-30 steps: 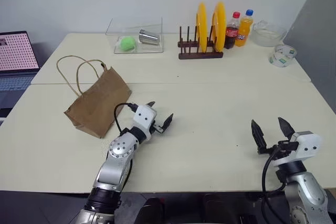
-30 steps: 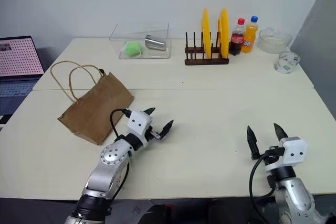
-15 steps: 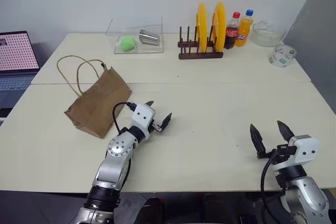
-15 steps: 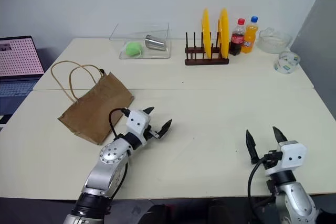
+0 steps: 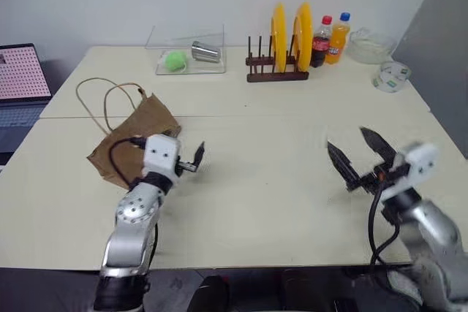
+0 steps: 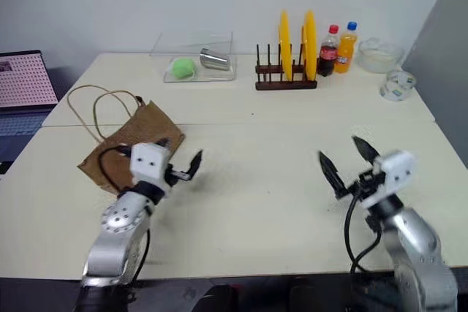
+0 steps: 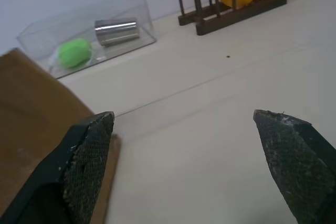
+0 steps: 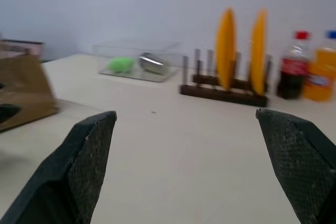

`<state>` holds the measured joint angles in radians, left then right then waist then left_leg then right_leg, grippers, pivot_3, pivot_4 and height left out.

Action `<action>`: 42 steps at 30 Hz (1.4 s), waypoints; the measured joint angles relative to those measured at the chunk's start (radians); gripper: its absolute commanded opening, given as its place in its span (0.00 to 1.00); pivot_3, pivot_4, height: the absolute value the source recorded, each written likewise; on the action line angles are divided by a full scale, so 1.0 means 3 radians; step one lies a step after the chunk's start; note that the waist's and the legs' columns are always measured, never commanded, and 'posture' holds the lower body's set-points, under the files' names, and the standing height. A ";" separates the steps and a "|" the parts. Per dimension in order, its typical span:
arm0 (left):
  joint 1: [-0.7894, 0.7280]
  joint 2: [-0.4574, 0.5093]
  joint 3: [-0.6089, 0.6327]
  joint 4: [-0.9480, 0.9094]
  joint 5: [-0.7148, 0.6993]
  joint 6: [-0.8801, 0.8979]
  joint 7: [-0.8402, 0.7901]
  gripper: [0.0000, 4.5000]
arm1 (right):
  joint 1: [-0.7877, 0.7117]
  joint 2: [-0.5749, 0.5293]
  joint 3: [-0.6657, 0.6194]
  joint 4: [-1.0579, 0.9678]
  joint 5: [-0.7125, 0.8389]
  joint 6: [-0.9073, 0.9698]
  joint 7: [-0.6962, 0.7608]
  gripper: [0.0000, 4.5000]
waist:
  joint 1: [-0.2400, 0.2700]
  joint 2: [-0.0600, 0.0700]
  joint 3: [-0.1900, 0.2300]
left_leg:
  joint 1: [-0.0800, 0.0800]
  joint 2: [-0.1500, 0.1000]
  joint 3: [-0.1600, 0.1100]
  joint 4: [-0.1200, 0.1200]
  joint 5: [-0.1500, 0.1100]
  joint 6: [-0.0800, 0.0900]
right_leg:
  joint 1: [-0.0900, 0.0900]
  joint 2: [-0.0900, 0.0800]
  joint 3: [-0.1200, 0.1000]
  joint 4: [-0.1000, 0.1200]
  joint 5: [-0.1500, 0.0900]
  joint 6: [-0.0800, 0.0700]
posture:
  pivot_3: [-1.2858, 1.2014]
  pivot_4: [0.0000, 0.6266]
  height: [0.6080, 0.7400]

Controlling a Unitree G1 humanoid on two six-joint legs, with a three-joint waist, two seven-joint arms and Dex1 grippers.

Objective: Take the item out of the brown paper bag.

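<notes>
Brown paper bag [image 5: 135, 137]: lies flat on the table [image 5: 278, 180], just left of and behind the left gripper, cord handles trailing away to the far left.
Item: hidden, judged inside the bag.
Left gripper [image 5: 184, 164]: released, fingers spread, empty; much the nearer arm, beside the bag's near right edge.
Right gripper [image 5: 362, 155]: spread wide, empty, well apart to the bag's right.

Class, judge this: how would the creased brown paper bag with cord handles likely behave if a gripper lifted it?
The creased brown paper bag lies slumped flat on the table, so it would probably sag and fold. Its thin cord handles lie in loose loops, likely floppy. It looks light and may slide if pushed.
</notes>
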<state>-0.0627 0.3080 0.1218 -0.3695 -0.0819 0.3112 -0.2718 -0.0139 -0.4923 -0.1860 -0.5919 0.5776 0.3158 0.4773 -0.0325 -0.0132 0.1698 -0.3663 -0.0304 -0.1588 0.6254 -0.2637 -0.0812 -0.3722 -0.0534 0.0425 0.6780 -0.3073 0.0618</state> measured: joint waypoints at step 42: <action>-0.0302 0.2175 0.1741 0.1022 -0.1796 0.1512 -0.1461 1.00 | -0.0782 -0.0286 0.0696 0.0430 0.0334 0.0434 0.1187 1.00 | 0.0000 -0.0029 0.0042 | -0.0008 0.0010 0.0001 -0.0007 -0.0002 -0.0002 | -0.0011 -0.0001 -0.0003 -0.0008 -0.0001 -0.0004 | 0.52 0.24 1.00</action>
<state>-0.1533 0.9605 0.6442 -0.0628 -0.6207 0.7647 -0.7102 -0.2486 -0.5781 0.0228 -0.4630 0.6779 0.4459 0.8334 -0.0323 -0.0220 0.1822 -0.3687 -0.0273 -0.1586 0.6233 -0.2642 -0.0817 -0.3756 -0.0536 0.0415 0.6756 -0.3075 0.0607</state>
